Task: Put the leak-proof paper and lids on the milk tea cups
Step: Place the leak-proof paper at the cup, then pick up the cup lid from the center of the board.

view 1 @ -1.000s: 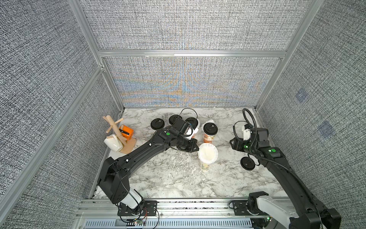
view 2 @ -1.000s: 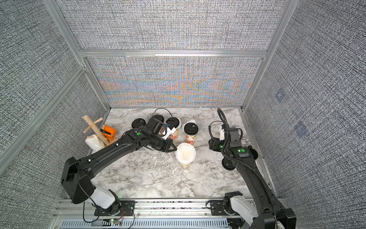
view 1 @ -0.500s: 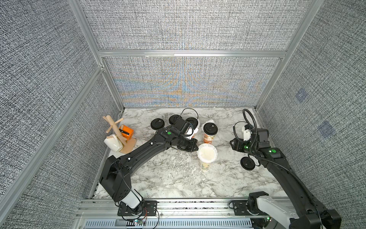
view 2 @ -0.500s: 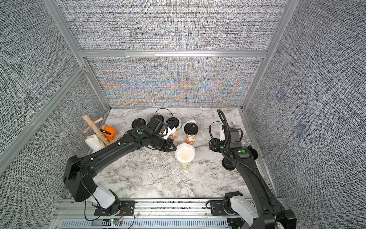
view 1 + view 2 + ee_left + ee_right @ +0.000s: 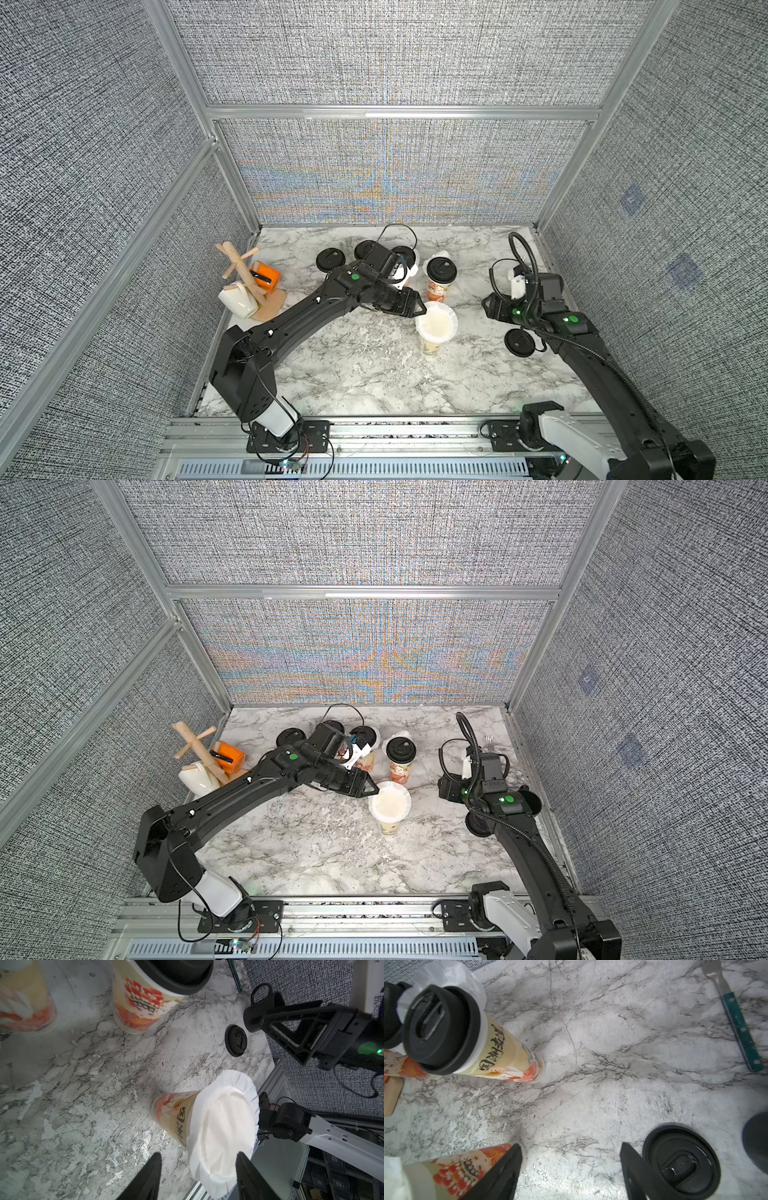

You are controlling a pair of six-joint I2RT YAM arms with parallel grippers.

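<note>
Both top views are bright and evenly lit, with rainbow moiré on the back wall. In the wrist views the marble table glares pale, shadows are soft, edges bend, and one cup looks blurred, perhaps too close.

Crinkled paper disc, glossy marble-look tabletop

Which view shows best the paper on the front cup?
The left wrist view: the leak-proof paper is close, crinkled rim draped over the cup. Both top views show it small; the right wrist view catches only an edge.
</note>
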